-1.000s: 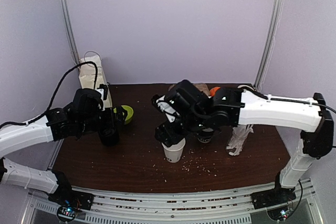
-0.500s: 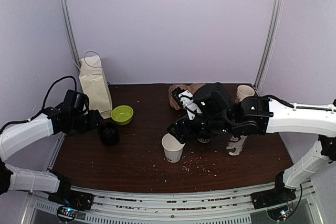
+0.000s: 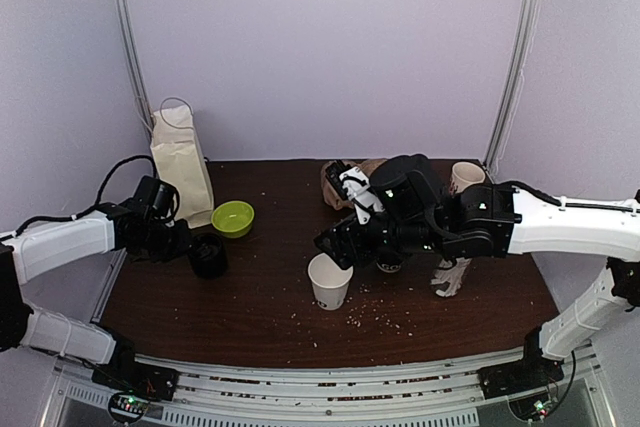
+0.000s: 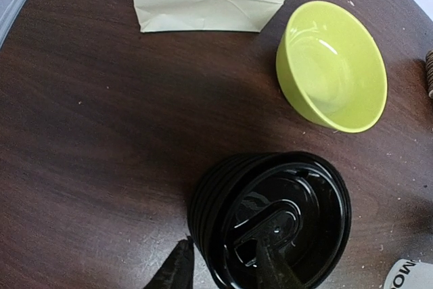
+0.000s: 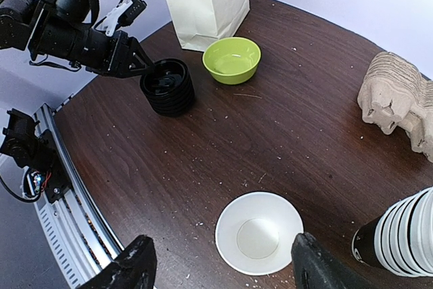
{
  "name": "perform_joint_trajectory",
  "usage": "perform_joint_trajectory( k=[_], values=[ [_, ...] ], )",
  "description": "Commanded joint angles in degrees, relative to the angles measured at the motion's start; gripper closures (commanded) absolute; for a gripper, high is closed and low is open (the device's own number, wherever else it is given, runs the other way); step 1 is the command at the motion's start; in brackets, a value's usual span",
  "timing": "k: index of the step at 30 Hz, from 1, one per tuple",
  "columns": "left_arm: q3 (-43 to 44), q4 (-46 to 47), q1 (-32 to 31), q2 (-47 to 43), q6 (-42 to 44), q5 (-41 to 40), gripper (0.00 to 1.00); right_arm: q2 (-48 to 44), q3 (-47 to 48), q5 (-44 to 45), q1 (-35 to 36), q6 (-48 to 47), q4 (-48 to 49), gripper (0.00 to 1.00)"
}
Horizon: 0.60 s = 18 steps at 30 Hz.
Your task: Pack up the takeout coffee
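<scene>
The takeout coffee is a white paper cup (image 3: 330,282) standing open-topped on the dark table, with black print near its base. In the right wrist view the cup (image 5: 259,241) sits below and between the wide-apart fingers of my right gripper (image 5: 226,269), which is open and touches nothing. A short black stack of lids (image 4: 270,214) stands left of the cup. My left gripper (image 4: 222,256) straddles the stack's near rim. One fingertip (image 4: 270,269) is over the top lid and the other lies outside the stack, with a gap still showing.
A paper bag (image 3: 180,165) stands at the back left with a green bowl (image 3: 233,217) beside it. Moulded pulp carriers (image 5: 396,103) lie at the back centre. A stack of white cups (image 5: 406,235) is right of the cup. The metal rail (image 5: 74,235) runs along the near edge.
My right gripper has risen a little and shifted slightly to the right above the cup. My left arm has shifted back to the left, and its jaws have narrowed around the lid stack's rim.
</scene>
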Motion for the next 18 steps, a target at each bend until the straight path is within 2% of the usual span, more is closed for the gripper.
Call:
perform_joint_trajectory(
  k=[1,3,16,18],
  values=[
    [-0.7,3.1,0.5,0.9,0.8,1.2,0.69,-1.1,-0.3,-0.1,-0.4,-1.2,0.5,0.3],
    [-0.8,3.2,0.5,1.2,1.0,1.0,0.7,-1.1,0.0,0.0,-0.3,-1.2,0.4,0.3],
    [-1.2,3.2,0.5,0.1,2.4,2.2,1.0,0.6,2.0,-0.2,-0.4,-1.2,-0.2,0.31],
    [-1.2,3.0,0.5,-0.6,2.6,3.0,1.0,0.9,2.2,-0.2,-0.5,-1.2,-0.2,0.31]
  ],
)
